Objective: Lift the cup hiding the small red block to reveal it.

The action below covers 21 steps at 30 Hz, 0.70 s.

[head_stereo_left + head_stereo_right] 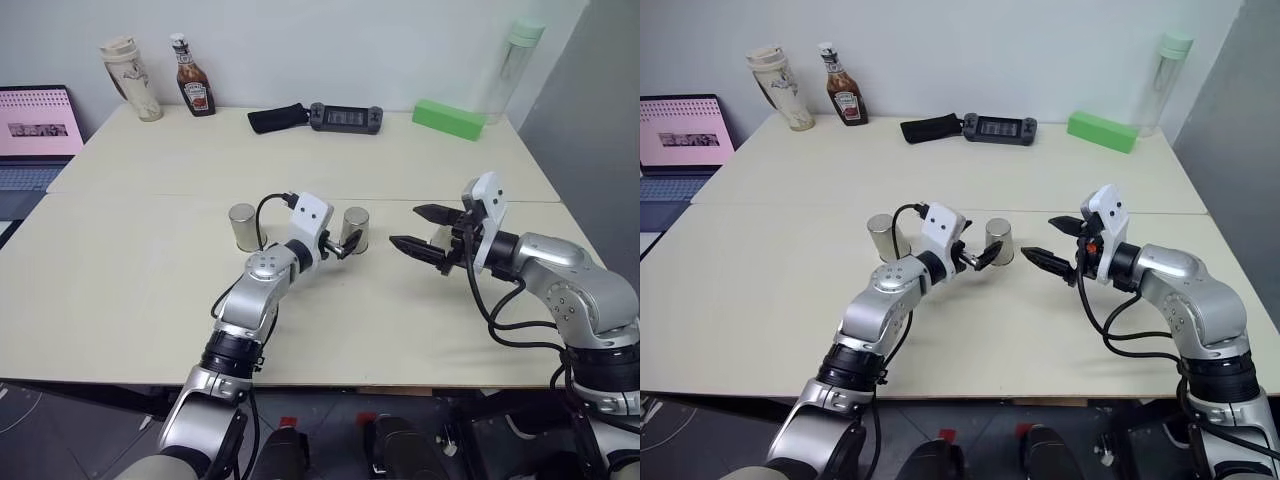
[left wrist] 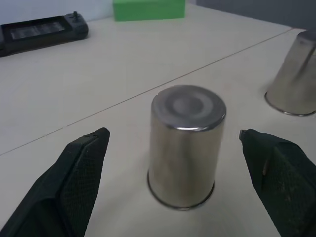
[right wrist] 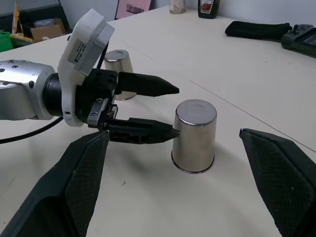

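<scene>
Three silver metal cups stand upside down on the table. The middle cup (image 1: 355, 230) is right in front of my left gripper (image 1: 345, 241), which is open, its fingertips level with the cup's near side and not touching it. In the left wrist view this cup (image 2: 185, 145) sits between the two fingers (image 2: 74, 177). Another cup (image 1: 242, 228) stands to the left beside my left forearm. A further cup (image 2: 295, 74) shows off to the side in the left wrist view. My right gripper (image 1: 405, 227) is open and hovers to the right of the middle cup, pointing left. The small red block is hidden.
Along the table's far edge are a beige travel mug (image 1: 130, 80), a ketchup bottle (image 1: 192, 90), a black pouch (image 1: 278, 117), a game controller (image 1: 345, 117), a green block (image 1: 448, 118) and a clear bottle (image 1: 515, 70). A laptop (image 1: 35, 130) sits far left.
</scene>
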{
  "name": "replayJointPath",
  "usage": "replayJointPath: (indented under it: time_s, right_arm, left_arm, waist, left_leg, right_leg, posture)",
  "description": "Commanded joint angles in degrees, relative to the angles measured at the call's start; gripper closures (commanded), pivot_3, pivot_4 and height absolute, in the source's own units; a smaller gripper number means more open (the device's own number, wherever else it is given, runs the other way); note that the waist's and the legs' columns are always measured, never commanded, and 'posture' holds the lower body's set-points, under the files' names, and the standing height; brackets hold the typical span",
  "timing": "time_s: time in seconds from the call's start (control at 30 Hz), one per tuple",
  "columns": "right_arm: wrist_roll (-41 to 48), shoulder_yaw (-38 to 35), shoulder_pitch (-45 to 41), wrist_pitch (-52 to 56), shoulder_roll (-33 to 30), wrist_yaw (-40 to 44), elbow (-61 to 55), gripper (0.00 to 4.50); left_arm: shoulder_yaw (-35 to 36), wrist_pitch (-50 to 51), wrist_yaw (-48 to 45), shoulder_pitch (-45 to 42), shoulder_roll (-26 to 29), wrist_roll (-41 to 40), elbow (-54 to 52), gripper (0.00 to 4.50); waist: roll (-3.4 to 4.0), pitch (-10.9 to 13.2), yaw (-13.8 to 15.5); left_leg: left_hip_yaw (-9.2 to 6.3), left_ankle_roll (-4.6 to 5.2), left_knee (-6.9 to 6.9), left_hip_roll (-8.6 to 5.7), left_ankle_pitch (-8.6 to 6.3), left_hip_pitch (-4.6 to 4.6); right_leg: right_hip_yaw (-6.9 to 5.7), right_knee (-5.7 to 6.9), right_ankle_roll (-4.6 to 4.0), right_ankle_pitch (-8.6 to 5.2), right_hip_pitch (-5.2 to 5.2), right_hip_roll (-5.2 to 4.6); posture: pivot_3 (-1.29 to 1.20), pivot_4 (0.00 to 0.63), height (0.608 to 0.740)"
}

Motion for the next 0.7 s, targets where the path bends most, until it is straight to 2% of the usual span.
replayJointPath:
  time_s: [0.03, 0.67, 0.7]
  right_arm:
    - [0.2, -1.5, 0.3, -0.5, -0.5, -0.1, -2.5, 0.03]
    - [0.4, -1.6, 1.0, -0.4, -0.4, -0.9, -3.2, 0.03]
    - [0.4, -1.6, 1.0, -0.4, -0.4, -0.9, -3.2, 0.0]
  left_arm:
    - [0.5, -2.3, 0.0, -2.2, -0.5, 1.0, 1.8, 0.0]
    - [1.8, -11.3, 0.8, -10.4, -5.5, 3.3, 20.4, 0.0]
    - [1.9, -11.8, 0.5, -10.8, -5.8, 3.2, 21.3, 0.3]
  waist:
    - [0.0, 0.0, 0.0]
    - [0.0, 0.0, 0.0]
    - [0.0, 0.0, 0.0]
  left_leg:
    - [-0.01, 0.0, 0.0, 0.01, 0.0, 0.0]
    - [-0.01, 0.0, 0.01, -0.02, 0.0, -0.03]
    - [-0.03, 0.0, 0.01, -0.02, 0.0, -0.04]
  right_leg:
    - [0.0, 0.0, 0.0, 0.0, 0.0, 0.01]
    - [-0.03, 0.0, 0.03, -0.01, -0.01, 0.02]
    - [-0.04, -0.01, 0.03, -0.01, -0.01, 0.02]
  posture:
    - [0.0, 0.15, 0.74]
    - [0.0, 0.15, 0.74]
    - [0.0, 0.15, 0.74]
